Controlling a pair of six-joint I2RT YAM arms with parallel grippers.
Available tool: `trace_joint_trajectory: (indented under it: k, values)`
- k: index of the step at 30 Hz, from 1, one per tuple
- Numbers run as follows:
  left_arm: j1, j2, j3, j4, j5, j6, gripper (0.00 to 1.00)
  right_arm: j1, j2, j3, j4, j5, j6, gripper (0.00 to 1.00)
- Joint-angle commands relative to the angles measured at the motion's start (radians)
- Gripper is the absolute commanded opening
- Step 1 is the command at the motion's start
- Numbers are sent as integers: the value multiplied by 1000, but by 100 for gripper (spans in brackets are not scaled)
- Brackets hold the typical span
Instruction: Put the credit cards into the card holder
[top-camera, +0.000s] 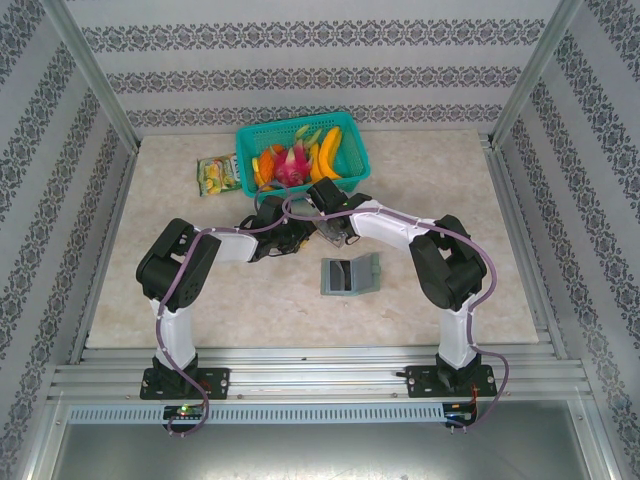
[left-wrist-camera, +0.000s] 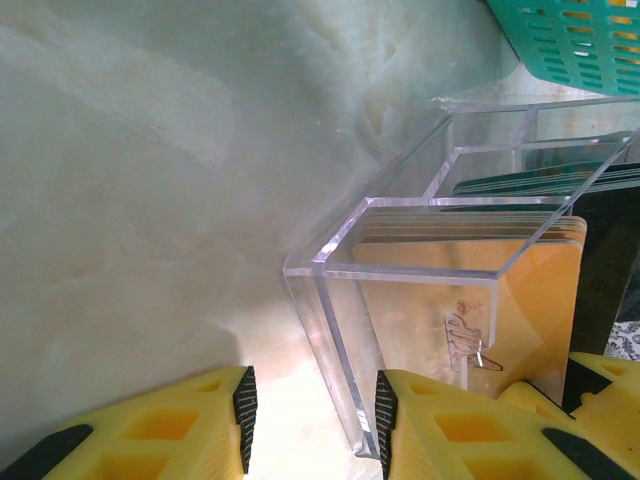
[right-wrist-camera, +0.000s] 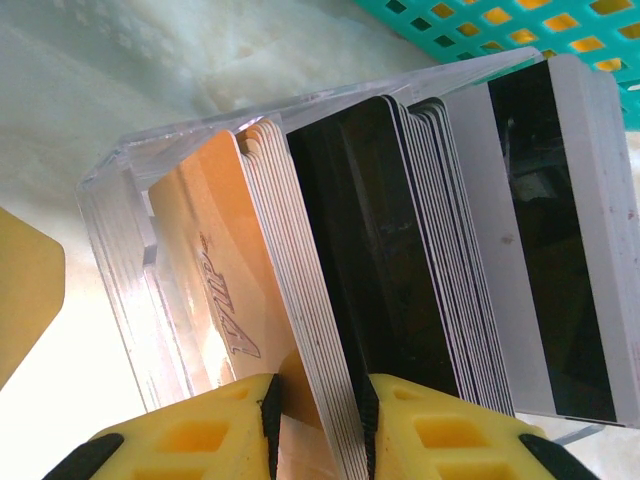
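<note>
The card holder (top-camera: 350, 275) lies open and grey-green on the table, just in front of both grippers. The credit cards stand on edge in a small clear box (right-wrist-camera: 120, 250): orange ones (right-wrist-camera: 200, 260) in front, dark ones (right-wrist-camera: 380, 260) behind, then a white-striped one (right-wrist-camera: 560, 250). My right gripper (right-wrist-camera: 320, 425) is open and straddles the pale edges of the orange stack, its right pad against that stack and a gap at its left pad. My left gripper (left-wrist-camera: 315, 420) is open around the box's clear wall (left-wrist-camera: 340, 360), which sits close to its right finger. The orange cards (left-wrist-camera: 540, 300) show through that wall.
A teal basket (top-camera: 300, 150) of toy fruit stands right behind the box, its mesh close by (right-wrist-camera: 500, 20). A yellow-green snack packet (top-camera: 216, 175) lies to its left. Both arms meet mid-table, left gripper (top-camera: 292, 236) and right gripper (top-camera: 333, 228). Bare marble-look table lies either side.
</note>
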Motion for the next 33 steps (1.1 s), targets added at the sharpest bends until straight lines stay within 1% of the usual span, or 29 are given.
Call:
trace_joint_trajectory:
  k: [1,15,18,21,23,25,29,33]
  values:
    - [7,-26,23,-18,11,17,39,7,-35,27,-2,44,-10,29]
    - [7,-34,29,-21,10,20,40,-1,-52,30,-2,26,-8,27]
    - [7,-35,29,-22,11,20,40,-2,-51,27,0,20,-9,23]
    - [7,-35,27,-23,11,21,40,-2,-43,34,-14,18,-7,23]
    - [7,-39,22,-17,12,20,40,-2,-37,38,-24,-3,-7,25]
    - [6,-47,17,-3,13,20,40,-5,-32,38,-26,-17,-1,32]
    - [7,-69,22,-15,-15,41,44,-6,-8,49,-31,3,-2,32]
    - [12,-48,46,-3,-6,38,48,-6,-1,52,-31,2,6,32]
